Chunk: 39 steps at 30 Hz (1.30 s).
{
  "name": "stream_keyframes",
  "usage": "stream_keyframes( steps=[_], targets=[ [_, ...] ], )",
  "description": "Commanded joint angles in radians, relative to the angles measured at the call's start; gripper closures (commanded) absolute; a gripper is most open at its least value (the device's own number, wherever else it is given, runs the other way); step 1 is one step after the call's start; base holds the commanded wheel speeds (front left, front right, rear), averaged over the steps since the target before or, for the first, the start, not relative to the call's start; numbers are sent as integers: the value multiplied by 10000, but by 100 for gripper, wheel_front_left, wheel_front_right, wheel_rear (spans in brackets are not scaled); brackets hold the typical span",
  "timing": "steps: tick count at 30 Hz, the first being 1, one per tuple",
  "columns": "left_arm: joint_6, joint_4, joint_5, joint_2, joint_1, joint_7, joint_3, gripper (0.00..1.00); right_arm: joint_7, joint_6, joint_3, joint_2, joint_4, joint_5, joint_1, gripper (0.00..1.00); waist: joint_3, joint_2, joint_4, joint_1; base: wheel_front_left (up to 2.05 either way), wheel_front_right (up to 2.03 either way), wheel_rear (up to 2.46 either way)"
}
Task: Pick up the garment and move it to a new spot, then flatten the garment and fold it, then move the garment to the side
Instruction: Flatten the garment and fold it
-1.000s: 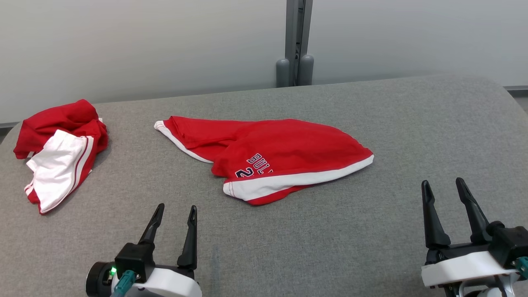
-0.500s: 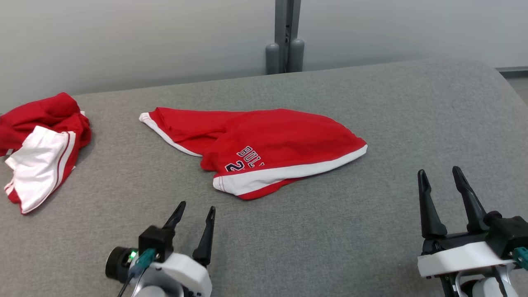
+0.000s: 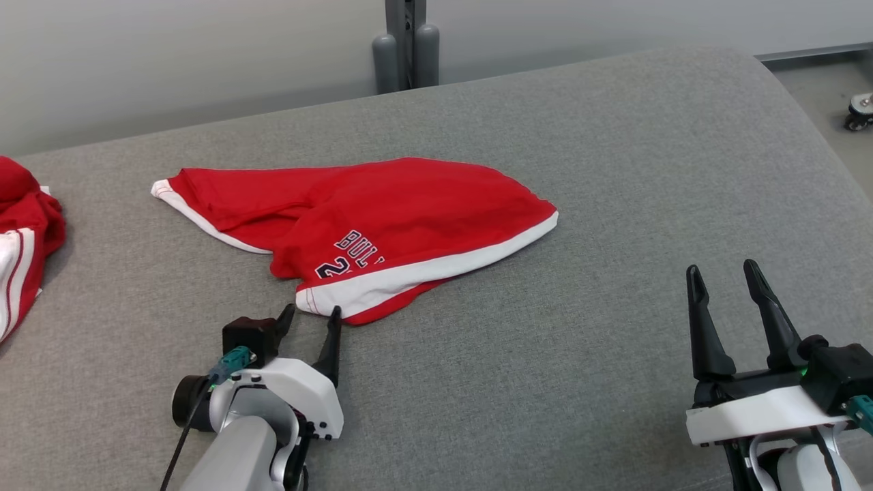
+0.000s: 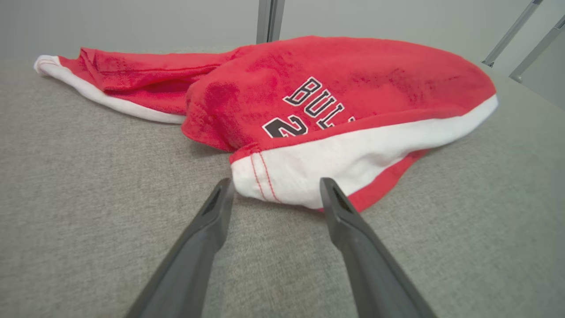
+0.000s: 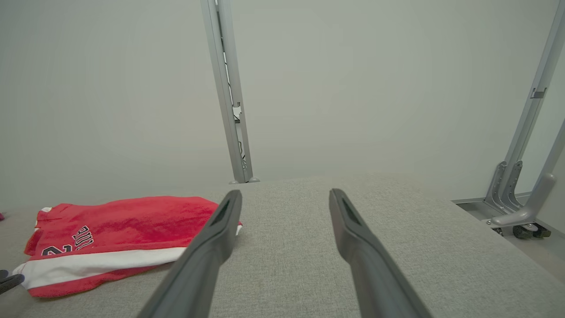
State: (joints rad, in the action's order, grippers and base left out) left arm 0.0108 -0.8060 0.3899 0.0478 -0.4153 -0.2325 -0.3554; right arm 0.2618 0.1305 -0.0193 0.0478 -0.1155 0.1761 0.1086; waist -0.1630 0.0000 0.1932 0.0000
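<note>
A red garment with white trim and dark lettering [image 3: 382,211] lies crumpled on the grey padded table [image 3: 614,204]. My left gripper [image 3: 311,315] is open, its fingertips on either side of the garment's near white corner [image 4: 273,176]. In the left wrist view the garment [image 4: 309,88] spreads just beyond the left gripper [image 4: 276,187], whose tips flank the corner without closing on it. My right gripper [image 3: 721,270] is open at the lower right, well clear of the cloth. The right wrist view has the garment [image 5: 123,225] off to the left of the right gripper [image 5: 284,196].
A second red and white garment [image 3: 20,239] lies bunched at the table's left edge. A grey post [image 3: 406,41] stands behind the table against a pale wall. The table's right end curves down toward the floor, where a caster [image 3: 858,112] shows.
The head camera has shifted, sliding the scene left and up. My left gripper has advanced to the garment's near white corner. The right gripper has kept its place and stays open.
</note>
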Motion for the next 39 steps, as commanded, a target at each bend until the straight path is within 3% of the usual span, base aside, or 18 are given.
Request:
stream_keyframes(
  steps=[1, 6, 8, 9, 11, 12, 21, 29, 39],
  targets=[
    [115, -149, 149, 53, -230, -74, 115, 0, 49, 5, 1, 48, 2, 29, 72, 0, -125, 0, 145, 0, 0, 0, 0],
    [337, -860, 468, 49, -661, -194, 383, 0, 49, 5, -53, 50, -2, 67, 114, 0, -215, 0, 310, 0, 0, 0, 0],
    [215, -1255, 644, 48, -839, -217, 300, 0, 50, 5, -84, 50, -20, 60, 144, 0, -224, 0, 373, 0, 0, 0, 0],
    [148, -1356, 716, 48, -897, -214, 242, 24, 50, 5, -85, 50, -29, 51, 150, 0, -219, 0, 387, 0, 0, 0, 0],
    [-12, -1519, 890, 47, -968, -207, 65, 92, 50, 5, -98, 50, -46, 26, 142, 0, -195, 0, 401, 0, 0, 0, 0],
    [-81, -1568, 985, 46, -976, -208, -45, 100, 50, 5, -90, 50, -51, 19, 129, 0, -179, 0, 396, 0, 0, 0, 0],
    [-208, -1301, 1465, 49, -706, -302, -777, 100, 50, 5, -34, 50, -72, -26, -108, 0, 90, 0, 120, 0, 0, 0, 0],
    [-113, 130, 1408, 87, 279, -335, -835, 100, 50, 5, 38, 50, -125, -64, -349, 0, 462, 0, -407, 0, 0, 0, 0],
    [377, 1947, 1446, 1043, 1825, -292, -273, 100, 50, 5, 43, 50, -340, -224, -483, 0, 605, 0, -1064, 0, 0, 0, 0]
  ],
)
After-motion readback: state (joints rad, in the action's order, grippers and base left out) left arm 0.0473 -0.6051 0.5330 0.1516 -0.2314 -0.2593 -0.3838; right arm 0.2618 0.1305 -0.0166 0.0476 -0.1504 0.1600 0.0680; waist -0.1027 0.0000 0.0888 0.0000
